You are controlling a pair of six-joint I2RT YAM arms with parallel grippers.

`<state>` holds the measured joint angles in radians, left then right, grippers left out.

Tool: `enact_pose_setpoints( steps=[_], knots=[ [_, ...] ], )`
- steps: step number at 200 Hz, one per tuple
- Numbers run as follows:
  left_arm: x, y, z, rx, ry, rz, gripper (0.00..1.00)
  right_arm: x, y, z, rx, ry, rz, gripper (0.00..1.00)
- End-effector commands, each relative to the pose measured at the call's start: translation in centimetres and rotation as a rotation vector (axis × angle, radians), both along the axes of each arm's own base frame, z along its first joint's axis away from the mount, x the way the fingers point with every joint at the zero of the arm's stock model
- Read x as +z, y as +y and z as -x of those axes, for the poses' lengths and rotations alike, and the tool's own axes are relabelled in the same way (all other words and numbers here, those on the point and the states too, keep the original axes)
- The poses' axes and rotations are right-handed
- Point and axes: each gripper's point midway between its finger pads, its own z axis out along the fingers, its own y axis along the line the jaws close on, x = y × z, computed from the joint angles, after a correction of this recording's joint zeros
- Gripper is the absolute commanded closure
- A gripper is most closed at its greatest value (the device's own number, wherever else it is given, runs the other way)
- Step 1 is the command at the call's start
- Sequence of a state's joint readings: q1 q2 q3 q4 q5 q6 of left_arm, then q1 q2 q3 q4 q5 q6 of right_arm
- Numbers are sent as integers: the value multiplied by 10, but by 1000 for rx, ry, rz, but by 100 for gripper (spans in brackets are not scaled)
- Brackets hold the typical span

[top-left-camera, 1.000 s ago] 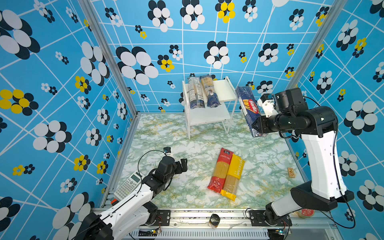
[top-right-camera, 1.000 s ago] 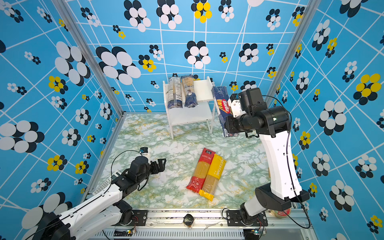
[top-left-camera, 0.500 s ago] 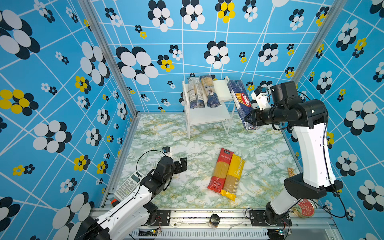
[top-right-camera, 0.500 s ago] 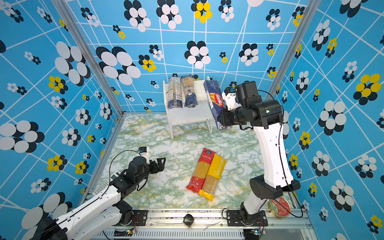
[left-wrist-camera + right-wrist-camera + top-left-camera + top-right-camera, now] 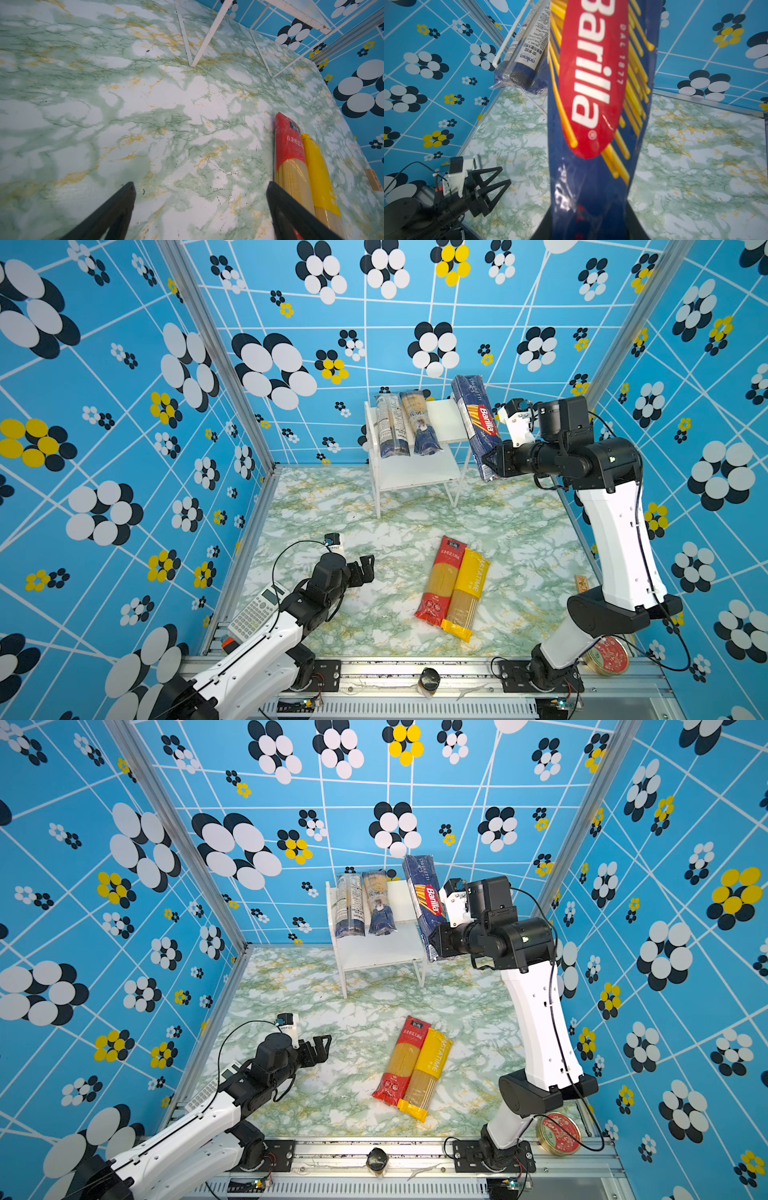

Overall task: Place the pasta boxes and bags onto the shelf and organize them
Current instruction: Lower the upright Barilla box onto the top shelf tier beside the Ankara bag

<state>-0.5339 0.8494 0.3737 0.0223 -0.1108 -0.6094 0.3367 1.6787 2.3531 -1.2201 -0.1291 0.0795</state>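
Green-veined marble tabletop [image 5: 519, 531]; right gripper [image 5: 491, 460] clamps long glossy Barilla pack [image 5: 478, 418]; left gripper [image 5: 365, 568] spread wide, empty.

The marbled tabletop [image 5: 374, 526] bears the white shelf [image 5: 415, 472] at the back. On its top board a label-printed clear bag [image 5: 390, 425] and a dark-blue-ended bag [image 5: 419, 423] lie side by side. In front, directly on the marble, a red-ended bag [image 5: 441, 578] and a yellow-ended bag [image 5: 467, 593] lie touching.

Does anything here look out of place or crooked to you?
The two clear-and-blue bags on the shelf overhang its top board's front edge, and a grey calculator lies at the table's left edge, unrelated to pasta.
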Motion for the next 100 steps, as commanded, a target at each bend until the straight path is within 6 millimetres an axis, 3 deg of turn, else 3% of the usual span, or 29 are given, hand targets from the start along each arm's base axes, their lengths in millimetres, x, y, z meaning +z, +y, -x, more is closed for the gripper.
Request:
enact_pose_setpoints(
  steps=[1,100],
  knots=[
    [5,0,0,-9,-3,4,1,72,-5,-17,-28,-319,-52,100],
    [10,-1,2,-2,-1,34,1,77,-3,-30,-27,-442,-62,100]
  ],
)
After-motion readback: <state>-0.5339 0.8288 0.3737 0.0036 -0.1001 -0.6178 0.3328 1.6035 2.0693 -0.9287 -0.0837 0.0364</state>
